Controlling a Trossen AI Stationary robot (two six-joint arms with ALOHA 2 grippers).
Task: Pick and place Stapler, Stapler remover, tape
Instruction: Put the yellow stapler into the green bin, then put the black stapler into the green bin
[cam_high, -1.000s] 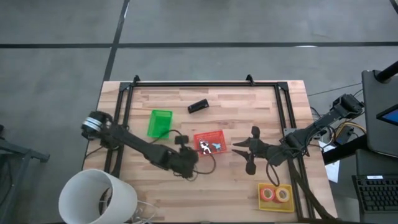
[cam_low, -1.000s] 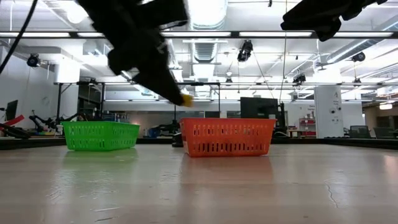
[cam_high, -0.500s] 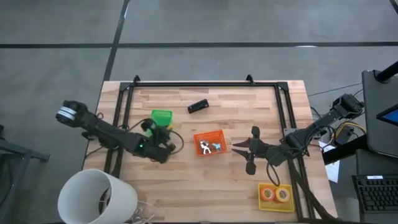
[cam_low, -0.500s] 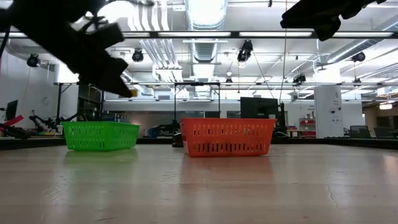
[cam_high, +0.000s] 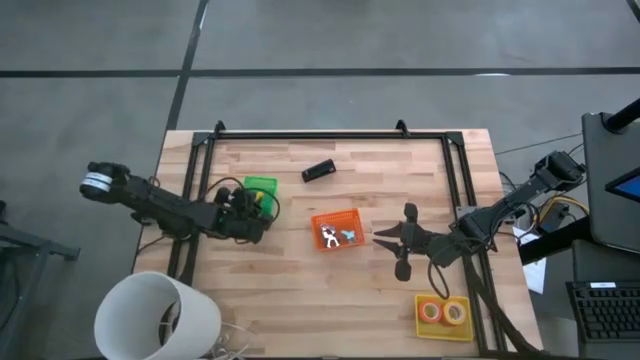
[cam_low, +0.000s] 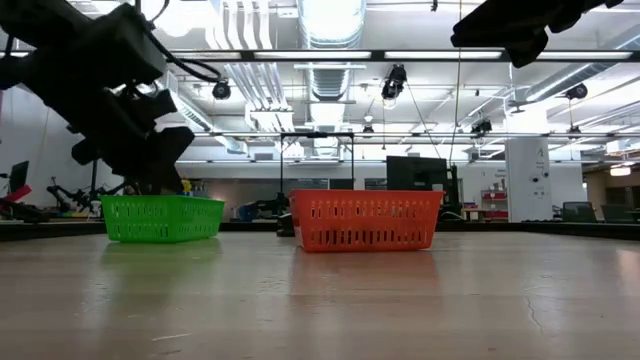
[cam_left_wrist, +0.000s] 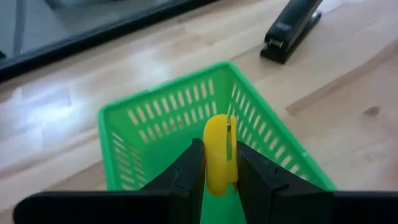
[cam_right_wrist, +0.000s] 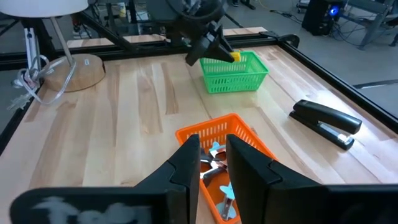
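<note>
My left gripper (cam_high: 256, 205) (cam_left_wrist: 217, 149) is shut on a yellow staple remover (cam_left_wrist: 217, 155) and hovers over the near end of the green bin (cam_high: 260, 188) (cam_left_wrist: 161, 118). The black stapler (cam_high: 318, 171) (cam_left_wrist: 292, 28) lies flat on the table beyond the bins. The orange bin (cam_high: 337, 229) holds silvery staple removers (cam_right_wrist: 214, 155). A yellow bin (cam_high: 443, 314) near the right near corner holds two orange-red tape rolls (cam_high: 441, 312). My right gripper (cam_high: 379, 237) (cam_right_wrist: 213, 146) hangs just right of the orange bin, slightly open and touching nothing. My left gripper pinches the yellow staple remover between its two fingers (cam_left_wrist: 194, 163). The remover stands between them, its metal part toward the wrist camera. It is lifted clear, above the inside of the green bin.
A black frame rail (cam_high: 330, 135) runs along the table's far edge, with more rails down both sides. A white round lampshade (cam_high: 155, 315) stands off the near left corner. Bare wood (cam_high: 330, 300) lies between the orange bin and the near edge.
My left gripper has carried the yellow staple remover from beside the orange bin toward the table's left and far edges, ending over the green bin. It has stayed shut on the staple remover. The right arm has kept still.
</note>
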